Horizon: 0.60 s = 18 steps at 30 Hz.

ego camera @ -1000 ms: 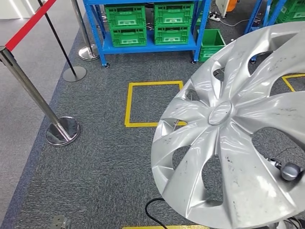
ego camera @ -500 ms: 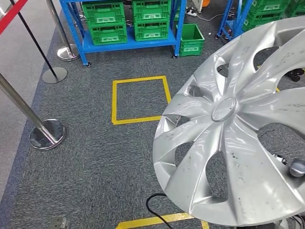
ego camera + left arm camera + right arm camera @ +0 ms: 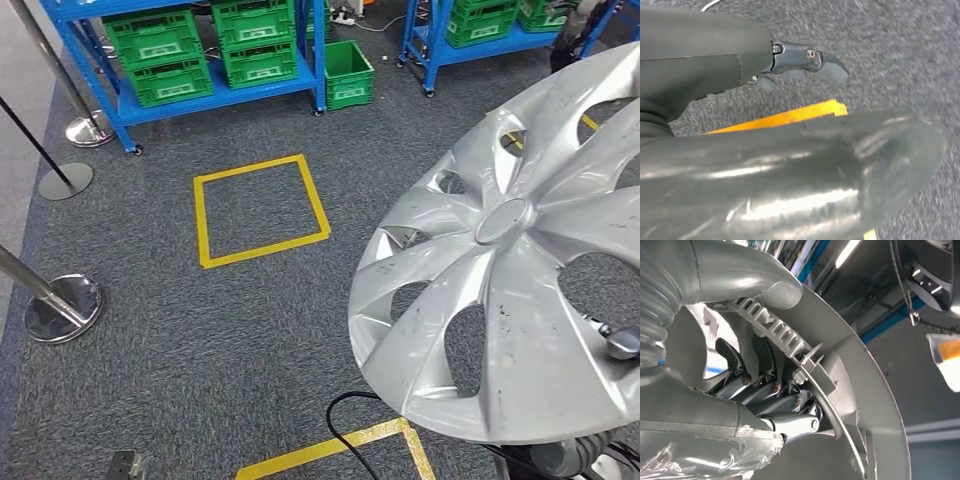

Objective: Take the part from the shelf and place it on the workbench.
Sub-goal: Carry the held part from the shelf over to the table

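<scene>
My left hand [image 3: 753, 65] has a broad matt grey cover, and from it runs a darker metal finger [image 3: 806, 56] with two small round screw heads and a pale grey rubbery tip. My right hand [image 3: 764, 395] shows a grey ribbed bellows cuff, a thick smooth grey thumb [image 3: 749, 277], and dark glossy fingers [image 3: 768, 387], each pinned with a small silver screw.
</scene>
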Each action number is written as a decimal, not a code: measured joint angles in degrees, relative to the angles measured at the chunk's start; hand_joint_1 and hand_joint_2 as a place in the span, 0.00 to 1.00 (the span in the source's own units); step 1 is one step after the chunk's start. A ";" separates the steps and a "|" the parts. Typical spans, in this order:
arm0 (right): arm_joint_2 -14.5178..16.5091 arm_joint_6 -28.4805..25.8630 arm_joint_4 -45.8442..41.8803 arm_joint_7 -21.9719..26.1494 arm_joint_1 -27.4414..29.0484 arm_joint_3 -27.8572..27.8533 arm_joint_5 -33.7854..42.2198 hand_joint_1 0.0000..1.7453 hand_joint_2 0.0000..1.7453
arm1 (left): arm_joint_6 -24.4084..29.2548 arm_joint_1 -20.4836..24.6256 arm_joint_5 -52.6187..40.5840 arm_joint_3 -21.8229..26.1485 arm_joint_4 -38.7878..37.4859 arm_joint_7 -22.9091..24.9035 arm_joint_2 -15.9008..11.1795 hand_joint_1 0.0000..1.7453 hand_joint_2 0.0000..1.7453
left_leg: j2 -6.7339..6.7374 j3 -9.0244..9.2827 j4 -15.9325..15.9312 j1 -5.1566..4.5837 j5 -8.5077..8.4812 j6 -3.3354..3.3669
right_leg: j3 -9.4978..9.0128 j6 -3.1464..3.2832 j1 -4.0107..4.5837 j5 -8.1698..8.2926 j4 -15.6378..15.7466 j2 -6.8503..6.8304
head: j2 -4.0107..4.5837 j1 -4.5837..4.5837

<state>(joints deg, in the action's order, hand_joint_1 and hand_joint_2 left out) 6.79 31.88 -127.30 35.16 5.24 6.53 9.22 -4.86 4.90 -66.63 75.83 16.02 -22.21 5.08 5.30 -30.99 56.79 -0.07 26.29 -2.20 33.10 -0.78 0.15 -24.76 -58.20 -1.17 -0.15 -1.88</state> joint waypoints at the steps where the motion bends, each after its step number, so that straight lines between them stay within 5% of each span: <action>1: 0.04 -0.17 -0.07 0.19 0.04 -0.10 -0.44 1.00 1.00 | 0.00 0.03 0.01 -0.01 0.00 0.00 0.05 0.00 0.00 | -1.28 -0.86 2.00 0.08 1.50 -0.28 | 0.17 0.34 -0.15 0.23 0.09 0.60 | 0.00 0.04; 4: 0.14 -0.48 -0.13 1.13 0.35 -0.25 -1.37 1.00 1.00 | 0.04 -0.19 0.03 -0.01 0.00 0.00 0.16 0.00 0.00 | -4.50 -6.08 13.23 0.15 7.17 -0.51 | 0.97 0.89 -0.23 0.82 0.10 2.61 | 0.00 0.12; 6: 0.14 -0.54 -0.13 1.92 0.91 -0.56 -1.68 1.00 1.00 | 0.07 -0.34 0.03 0.01 0.00 0.00 0.16 0.00 0.00 | -4.87 -7.48 15.89 0.10 6.99 -0.26 | 1.38 0.89 -0.18 1.20 0.08 4.25 | 0.00 0.12; 8: 0.15 -0.54 -0.13 2.59 1.37 -0.89 -1.79 1.00 1.00 | 0.08 -0.34 0.03 0.01 0.00 0.00 0.16 0.00 0.00 | -5.97 -4.79 10.29 0.09 3.05 0.30 | 1.58 0.68 -0.20 1.54 0.08 5.89 | 0.00 0.12; 9: 0.18 -0.54 -0.14 2.86 1.49 -1.02 -1.80 1.00 1.00 | 0.10 -0.33 0.03 0.01 0.00 0.00 0.13 0.00 0.00 | -7.60 -2.80 6.21 0.14 1.22 0.69 | 1.69 0.51 -0.15 1.68 0.02 6.60 | 0.00 0.10; 11: 0.29 -0.54 -0.19 3.15 1.67 -1.28 -1.81 1.00 1.00 | 0.19 -0.31 0.02 0.01 0.00 0.00 0.10 0.00 0.00 | -10.20 -0.09 0.36 0.32 -0.34 1.02 | 2.23 0.00 -0.18 2.00 -0.14 7.95 | 0.00 0.05; 12: 0.35 -0.54 -0.23 3.17 1.82 -1.43 -1.78 1.00 1.00 | 0.22 -0.31 0.00 0.01 0.00 0.01 0.09 0.00 0.00 | -10.65 0.26 -0.61 0.32 -0.24 1.09 | 2.56 -0.36 -0.28 2.23 -0.14 8.60 | 0.00 0.05; 14: 0.48 -0.54 -0.40 3.08 2.27 -1.79 -1.57 1.00 1.00 | 0.24 -0.26 -0.02 0.01 -0.01 0.01 0.26 0.00 0.00 | -9.37 0.25 -0.98 0.37 -0.46 1.33 | 3.23 -1.12 -0.54 2.65 -0.04 9.64 | 0.00 0.08; 16: 0.60 -0.55 -0.67 2.93 2.56 -2.23 -1.27 1.00 1.00 | 0.21 -0.20 -0.05 -0.01 -0.02 0.00 0.39 0.00 0.00 | -7.78 0.27 -1.28 0.57 -0.83 1.88 | 4.59 -1.71 -0.36 1.13 -2.37 7.28 | 0.00 -0.33; 18: 0.74 -0.58 -0.83 2.77 2.57 -2.55 -1.00 1.00 1.00 | 0.20 -0.39 -0.06 0.00 -0.02 0.01 0.38 0.00 0.00 | -6.04 0.26 -1.37 0.57 -0.89 2.16 | 7.62 -2.29 -0.28 -2.82 -9.26 3.25 | 0.00 -0.81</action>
<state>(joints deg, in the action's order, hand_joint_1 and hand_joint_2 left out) 7.53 31.30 -128.13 37.93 7.81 3.98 8.22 -4.66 4.51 -66.69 75.83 16.00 -22.20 5.47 -0.74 -30.72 55.42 0.50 25.40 -0.05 40.72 -3.07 -0.13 -27.58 -67.46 2.08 -0.15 -2.69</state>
